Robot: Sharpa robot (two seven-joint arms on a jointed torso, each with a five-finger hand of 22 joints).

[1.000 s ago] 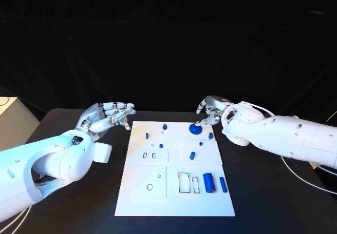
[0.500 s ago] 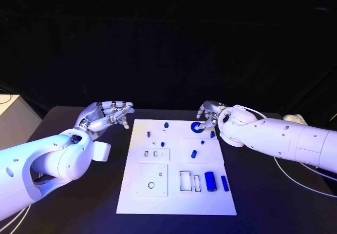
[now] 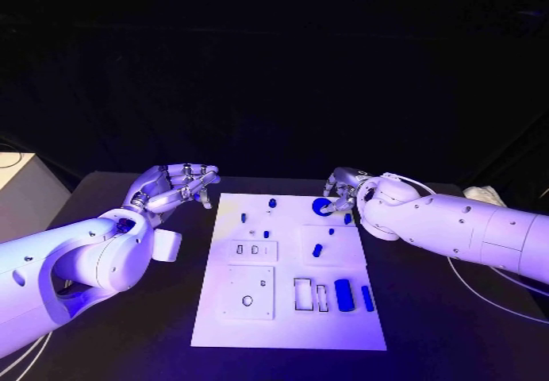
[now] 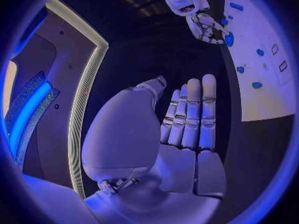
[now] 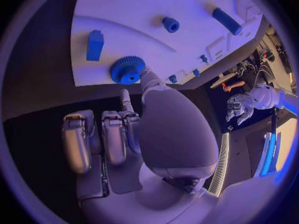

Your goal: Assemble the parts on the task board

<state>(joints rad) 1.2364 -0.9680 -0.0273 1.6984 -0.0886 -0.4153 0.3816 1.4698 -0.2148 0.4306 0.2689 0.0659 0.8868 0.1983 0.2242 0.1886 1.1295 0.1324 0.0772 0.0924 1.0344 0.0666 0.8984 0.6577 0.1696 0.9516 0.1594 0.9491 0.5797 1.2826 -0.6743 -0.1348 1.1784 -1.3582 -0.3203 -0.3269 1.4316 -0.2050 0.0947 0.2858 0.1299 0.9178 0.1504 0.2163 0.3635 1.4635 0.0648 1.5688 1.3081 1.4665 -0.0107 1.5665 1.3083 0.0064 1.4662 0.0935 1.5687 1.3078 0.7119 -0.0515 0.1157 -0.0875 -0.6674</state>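
The left hand [image 3: 178,185] hovers above the black table [image 3: 458,333] just off the far left corner of the task board [image 3: 286,333], its arm coming in low from the near left. In the left wrist view that hand [image 4: 181,134] holds nothing, its fingers [image 4: 194,115] stretched out straight and lying side by side, thumb set slightly apart. The right hand [image 3: 339,187] sits at the board's far right corner, its arm bent in from the right. In the right wrist view the thumb tip of this hand [image 5: 134,127] touches the rim of a round blue gear [image 5: 127,69] that lies flat on the board near its far edge, while the other fingers [image 5: 99,137] are curled inward over the table, off the board; whether the gear is truly pinched cannot be told. In the head view the gear [image 3: 321,205] shows right beside the hand. Apart from that single gear, the head view shows one thick blue cylinder [image 3: 343,294] and one slimmer blue bar [image 3: 367,298] lying side by side near the board's near right edge, one upright blue peg [image 3: 317,251] near the middle, and several smaller blue pieces [image 3: 243,216] dotted across the far half, too small to count surely. One white box [image 3: 166,244] sits beside the left arm.
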